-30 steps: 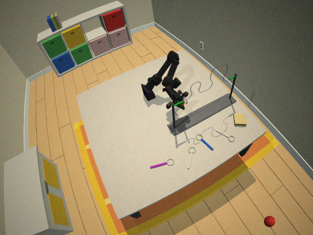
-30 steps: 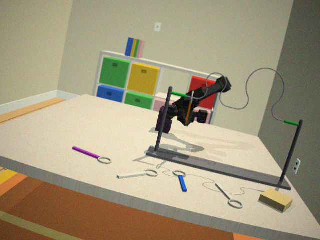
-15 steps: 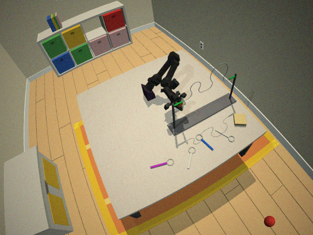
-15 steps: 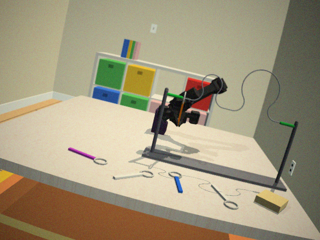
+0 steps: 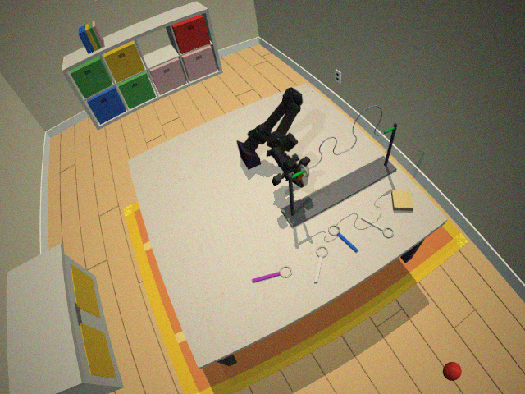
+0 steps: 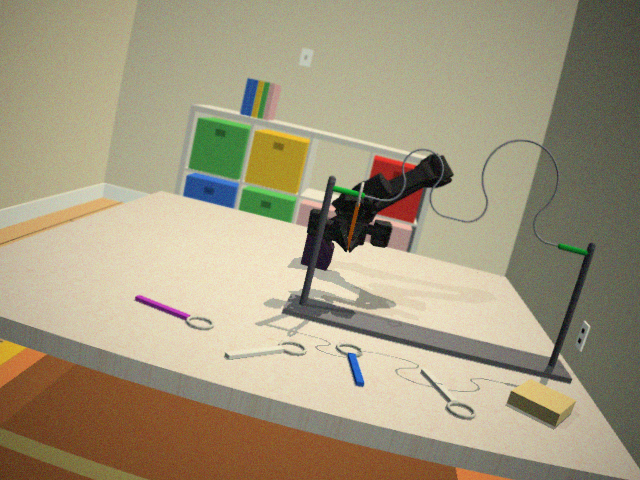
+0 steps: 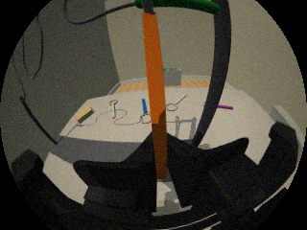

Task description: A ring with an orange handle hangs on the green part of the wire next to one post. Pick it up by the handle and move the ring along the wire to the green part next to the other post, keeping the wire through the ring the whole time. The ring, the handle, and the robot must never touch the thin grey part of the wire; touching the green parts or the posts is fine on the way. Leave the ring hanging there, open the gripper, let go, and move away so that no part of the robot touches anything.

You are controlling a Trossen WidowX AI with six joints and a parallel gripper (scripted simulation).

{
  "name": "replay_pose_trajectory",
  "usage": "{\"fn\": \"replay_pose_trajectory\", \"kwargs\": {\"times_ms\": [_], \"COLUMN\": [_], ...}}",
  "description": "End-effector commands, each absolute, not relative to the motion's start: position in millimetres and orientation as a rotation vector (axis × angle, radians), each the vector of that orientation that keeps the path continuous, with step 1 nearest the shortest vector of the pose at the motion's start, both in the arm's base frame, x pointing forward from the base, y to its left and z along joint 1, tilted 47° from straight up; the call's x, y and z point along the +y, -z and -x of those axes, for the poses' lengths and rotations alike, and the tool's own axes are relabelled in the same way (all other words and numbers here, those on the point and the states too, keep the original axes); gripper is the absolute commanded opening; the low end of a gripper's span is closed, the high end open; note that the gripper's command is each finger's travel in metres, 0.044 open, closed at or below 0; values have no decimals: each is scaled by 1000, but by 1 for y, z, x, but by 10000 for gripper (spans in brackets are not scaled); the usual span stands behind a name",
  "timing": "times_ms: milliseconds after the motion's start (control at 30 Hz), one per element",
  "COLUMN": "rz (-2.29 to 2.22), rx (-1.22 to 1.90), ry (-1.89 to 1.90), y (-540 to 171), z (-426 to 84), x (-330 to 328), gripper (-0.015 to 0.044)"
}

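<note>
My gripper (image 6: 348,246) (image 7: 156,134) is shut on the orange handle (image 6: 353,226) (image 7: 154,62), which stands nearly upright. The ring (image 6: 360,189) (image 7: 148,5) shows edge-on above the handle, at the inner end of the green part (image 5: 298,174) (image 6: 343,191) (image 7: 192,5) beside the near-left post (image 5: 291,197) (image 6: 316,242) (image 7: 222,62). The thin grey wire (image 5: 355,136) (image 6: 467,221) starts right beside the ring; any gap between them is too small to tell. The other green part (image 5: 389,130) (image 6: 572,249) is at the far post (image 5: 390,146) (image 6: 571,310).
The posts stand on a dark base (image 5: 343,188) (image 6: 429,338). On the table lie a purple-handled ring (image 5: 266,277) (image 6: 162,307), a blue-handled ring (image 5: 347,242) (image 6: 355,369), two pale-handled rings and a yellow block (image 5: 402,199) (image 6: 540,400). The grey wire curves high between the posts.
</note>
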State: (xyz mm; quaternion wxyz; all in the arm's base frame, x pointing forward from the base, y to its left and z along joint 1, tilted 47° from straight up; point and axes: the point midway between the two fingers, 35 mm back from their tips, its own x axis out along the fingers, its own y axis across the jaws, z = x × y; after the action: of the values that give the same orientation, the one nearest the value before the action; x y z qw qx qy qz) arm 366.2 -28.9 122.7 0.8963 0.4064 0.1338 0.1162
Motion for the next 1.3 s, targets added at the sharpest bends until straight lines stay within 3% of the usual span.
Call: {"fn": "replay_pose_trajectory", "kwargs": {"times_ms": [0, 1100, 1267], "rz": [-840, -840, -835], "rx": [280, 280, 278], "ry": [-243, -243, -247], "y": [-119, -105, -105], "z": [-366, -367, -367], "x": [-31, -23, -23], "gripper": [-150, -150, -19]}}
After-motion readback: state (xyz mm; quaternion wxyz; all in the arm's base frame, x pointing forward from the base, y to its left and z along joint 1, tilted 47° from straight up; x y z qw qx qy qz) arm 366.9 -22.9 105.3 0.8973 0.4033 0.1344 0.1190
